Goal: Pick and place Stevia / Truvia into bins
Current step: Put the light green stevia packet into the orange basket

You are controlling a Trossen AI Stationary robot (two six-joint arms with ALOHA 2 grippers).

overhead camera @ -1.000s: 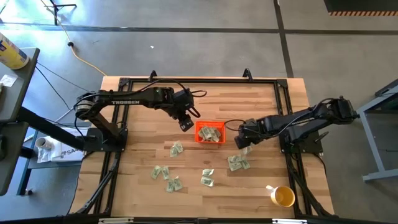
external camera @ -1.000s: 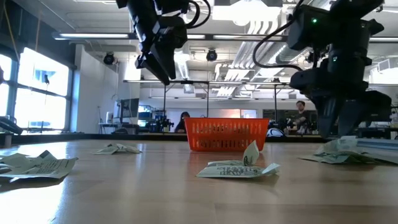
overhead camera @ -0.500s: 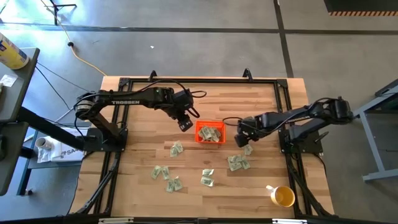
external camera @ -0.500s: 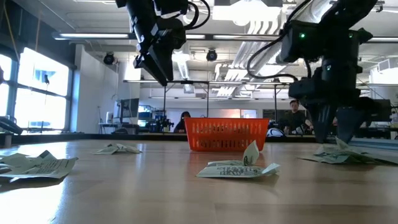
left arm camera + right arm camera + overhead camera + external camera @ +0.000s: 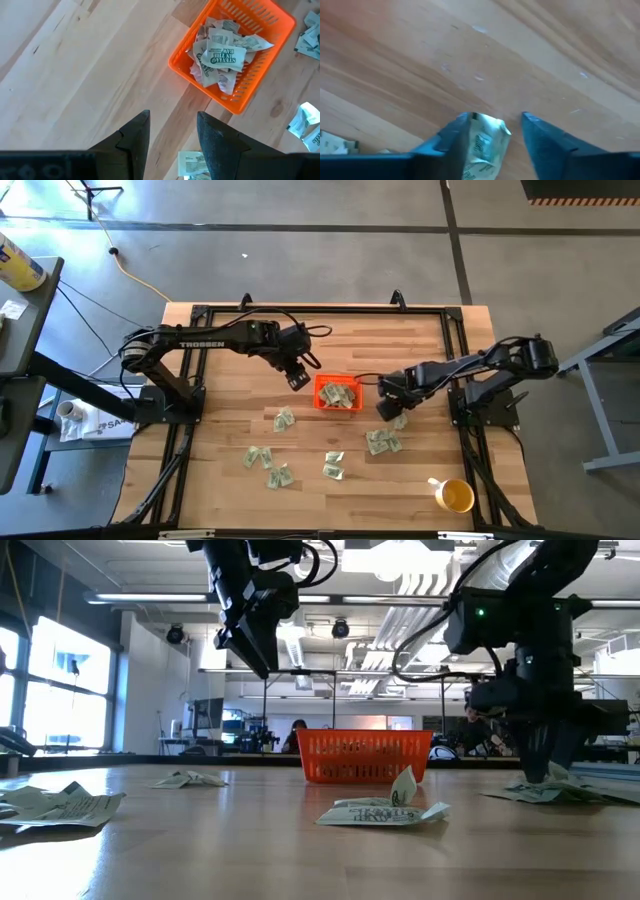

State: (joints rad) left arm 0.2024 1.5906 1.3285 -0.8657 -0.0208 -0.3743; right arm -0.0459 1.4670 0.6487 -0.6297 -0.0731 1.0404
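Note:
The orange bin sits mid-table with several Stevia packets heaped inside. My left gripper hangs open and empty just off the bin's left side, above the wood. My right gripper is low over the table to the right of the bin, at the edge of a cluster of loose packets. In the right wrist view one packet stands between its fingers, against one finger, with a slim gap to the other. More packets lie scattered toward the front.
A yellow cup stands at the front right corner. Loose packets lie at the front left and front centre. A black frame rail runs around the tabletop. People sit in the room far behind the bin.
The right gripper has come down a little to the table, and its fingers now straddle a packet. The left arm has not moved.

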